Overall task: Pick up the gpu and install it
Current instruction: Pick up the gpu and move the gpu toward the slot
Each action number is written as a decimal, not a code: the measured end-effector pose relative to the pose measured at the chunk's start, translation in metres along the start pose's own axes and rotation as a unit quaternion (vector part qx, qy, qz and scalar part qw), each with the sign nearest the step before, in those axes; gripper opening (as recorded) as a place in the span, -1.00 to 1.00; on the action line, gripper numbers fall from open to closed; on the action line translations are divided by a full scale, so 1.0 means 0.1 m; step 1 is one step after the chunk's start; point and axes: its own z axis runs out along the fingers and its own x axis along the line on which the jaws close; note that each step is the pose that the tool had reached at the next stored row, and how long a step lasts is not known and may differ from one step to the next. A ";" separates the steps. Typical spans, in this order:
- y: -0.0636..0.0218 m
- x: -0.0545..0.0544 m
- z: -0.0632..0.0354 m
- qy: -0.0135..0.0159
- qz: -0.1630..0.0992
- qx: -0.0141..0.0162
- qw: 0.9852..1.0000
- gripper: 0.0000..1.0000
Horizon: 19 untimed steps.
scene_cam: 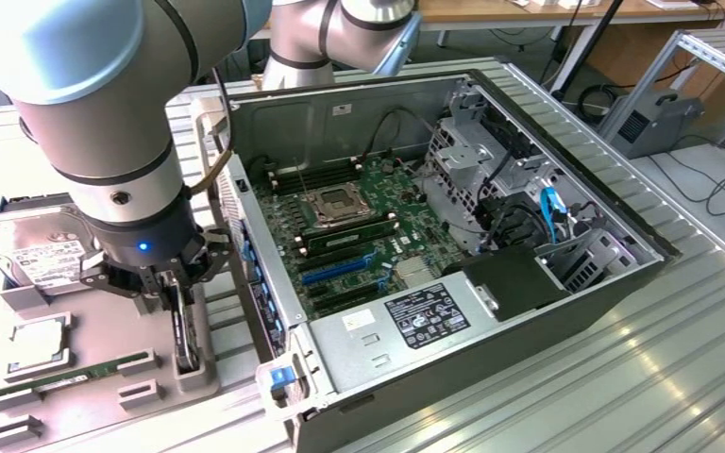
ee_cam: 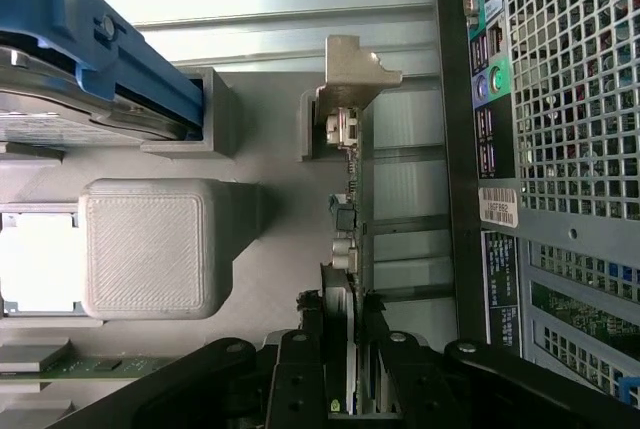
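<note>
**My gripper [scene_cam: 180, 316] clamped on the gpu [scene_cam: 188, 347]**

The exterior view shows the card as a thin dark strip, standing edge-on in the matte grey tray [scene_cam: 86, 415] at the exterior view's left of the open computer case [scene_cam: 337, 109]. The wrist view adds my black fingers [ee_cam: 300, 369] pressing both faces of the card. It also shows the silvery bracket [ee_cam: 352, 69] at the card's far end, beside the case's perforated metal panel [ee_cam: 575, 99].

Robot arm [scene_cam: 98, 113]: one
Gripper [scene_cam: 177, 307]: one, with two fingers [ee_cam: 303, 374]
Gpu [scene_cam: 185, 335]: one
Hard drive [scene_cam: 42, 250]: one, at the far end of the tray
CPU chip [scene_cam: 38, 342]: one
RAM stick [scene_cam: 54, 380]: one loose, at the near end of the tray
Grey holder tray [scene_cam: 98, 330]: one, on the exterior view's left
Computer case [scene_cam: 551, 349]: one, on the exterior view's right
Motherboard [scene_cam: 381, 203]: one
CPU socket [scene_cam: 337, 203]: one
Blue cable [scene_cam: 549, 209]: one
</note>
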 end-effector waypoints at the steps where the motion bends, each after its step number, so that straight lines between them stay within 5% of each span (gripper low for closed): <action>1: 0.000 0.00 0.000 0.000 0.000 0.000 1.000 -0.48; 19: 0.006 0.00 -0.007 0.000 0.000 0.001 1.000 -0.48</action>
